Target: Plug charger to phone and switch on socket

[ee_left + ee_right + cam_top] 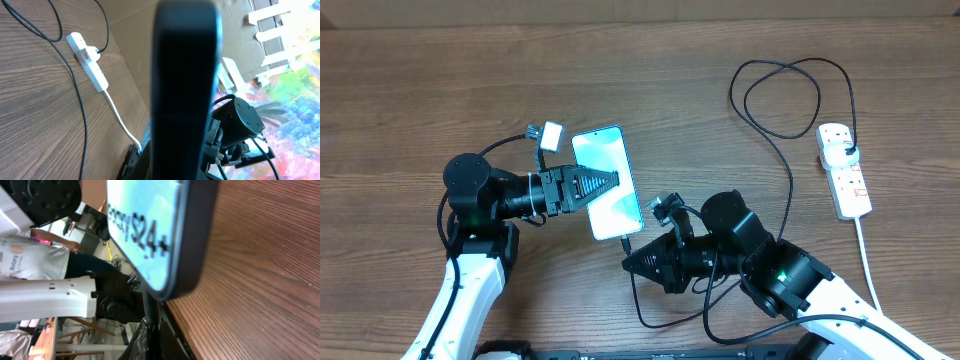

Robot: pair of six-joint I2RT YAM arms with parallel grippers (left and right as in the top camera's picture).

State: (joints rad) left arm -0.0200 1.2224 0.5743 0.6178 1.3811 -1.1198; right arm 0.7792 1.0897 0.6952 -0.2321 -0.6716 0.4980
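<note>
Above the middle of the table (430, 90), the phone (618, 208) was held tilted in the air, screen up. Its left long edge was pinched in my left gripper (610, 183), jaws closed on it. My right gripper (632, 260) was closed on the charger (791, 200) just behind its small plug tip (148, 307). The tip stood at the phone's bottom edge; no view showed whether it was seated in the port. The charger's far end was plugged into the socket (847, 175), well apart at the right of the table. Neither arm was near its red switch (86, 56).

Handling notes, as judged:
- Phone: rigid, slim, glass-faced, probably slippery. It was best held by the long edges, off the screen, and braced against the push of the plug.
- Charger: the cable looked limp, with no stiffness to push with. It wanted gripping only at the hard tip housing, in line with the port. The small tip seemed likely to bend or scratch if driven in crooked.
- Socket: it looked light and might have slid under a sideways press, so the switch wanted pressing straight down.
</note>
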